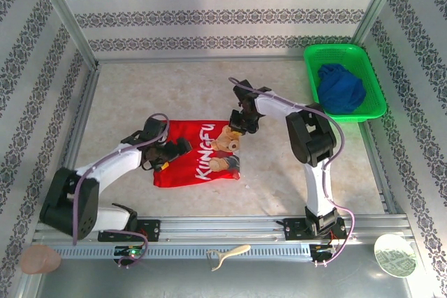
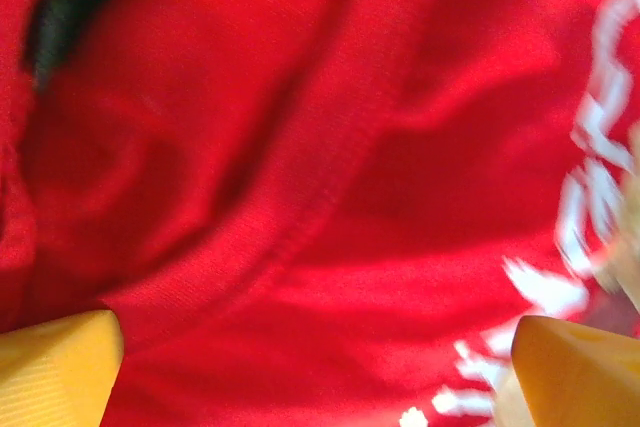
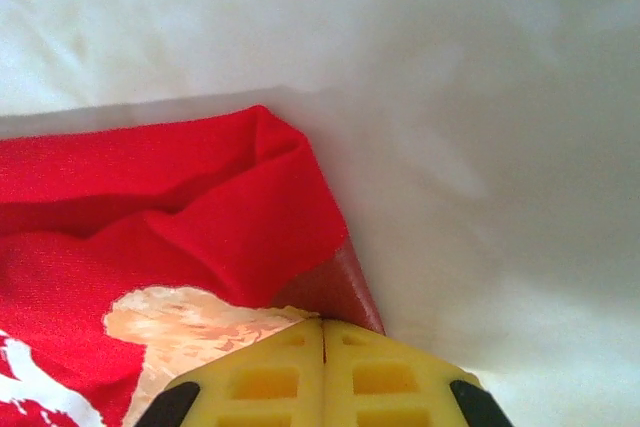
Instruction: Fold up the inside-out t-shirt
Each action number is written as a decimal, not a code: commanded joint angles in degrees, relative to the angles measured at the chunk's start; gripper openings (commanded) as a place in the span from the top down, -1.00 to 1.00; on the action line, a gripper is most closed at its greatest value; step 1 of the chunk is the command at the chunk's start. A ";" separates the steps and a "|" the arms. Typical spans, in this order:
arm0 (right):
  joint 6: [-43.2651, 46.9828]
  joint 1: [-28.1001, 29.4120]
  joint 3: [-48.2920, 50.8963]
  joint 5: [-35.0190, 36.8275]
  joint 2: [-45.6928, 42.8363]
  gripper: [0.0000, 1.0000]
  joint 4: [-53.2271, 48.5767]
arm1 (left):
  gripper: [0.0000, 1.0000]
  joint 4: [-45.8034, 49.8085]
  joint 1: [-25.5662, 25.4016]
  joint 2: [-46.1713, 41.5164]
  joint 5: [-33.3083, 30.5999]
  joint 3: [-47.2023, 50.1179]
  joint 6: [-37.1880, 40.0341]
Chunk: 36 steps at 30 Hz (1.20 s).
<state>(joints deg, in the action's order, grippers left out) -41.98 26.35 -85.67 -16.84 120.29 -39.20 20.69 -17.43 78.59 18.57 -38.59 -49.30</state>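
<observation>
One t-shirt (image 1: pixel 199 162) (image 2: pixel 300 197) (image 3: pixel 200 217), bright red, lies mid-table (image 1: pixel 174 88) in a rough rectangle, bear print and white lettering facing up. Two pincers work it. The left gripper (image 1: pixel 171 158) (image 2: pixel 320 377) hangs over the shirt's left part and hides some of it, its yellow fingers spread wide apart. The right gripper (image 1: pixel 239 122) (image 3: pixel 322 347) sits at the far right corner, fingers pressed together on the cloth's edge. At far right, well apart, one green basket (image 1: pixel 377 95) holds one dark blue garment (image 1: pixel 341 88). Along the near rail lie one pinkish round object (image 1: pixel 40 259), one cream tool (image 1: pixel 227 255) and one pale disc (image 1: pixel 394 255).
</observation>
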 commanded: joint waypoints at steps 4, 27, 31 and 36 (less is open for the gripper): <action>-5.16 -0.95 15.87 8.08 -8.29 1.00 0.37 | -0.99 -0.36 1.57 16.78 0.21 -15.58 9.81; -1.18 -5.85 23.10 0.40 -39.13 -0.15 3.20 | -0.99 20.51 2.23 44.77 12.82 -76.18 21.52; 9.32 -6.94 4.48 -1.91 -20.69 -0.14 0.99 | -0.99 9.90 2.33 32.48 10.02 -55.63 16.82; 16.23 -7.19 -16.03 -1.28 -2.38 -0.17 -6.77 | -0.99 2.87 2.25 26.96 10.46 -42.47 11.82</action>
<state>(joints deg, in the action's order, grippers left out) -33.58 19.33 -95.50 -17.15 113.01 -39.31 29.69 -15.62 106.30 29.36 -85.41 -33.28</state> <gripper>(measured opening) 0.583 0.996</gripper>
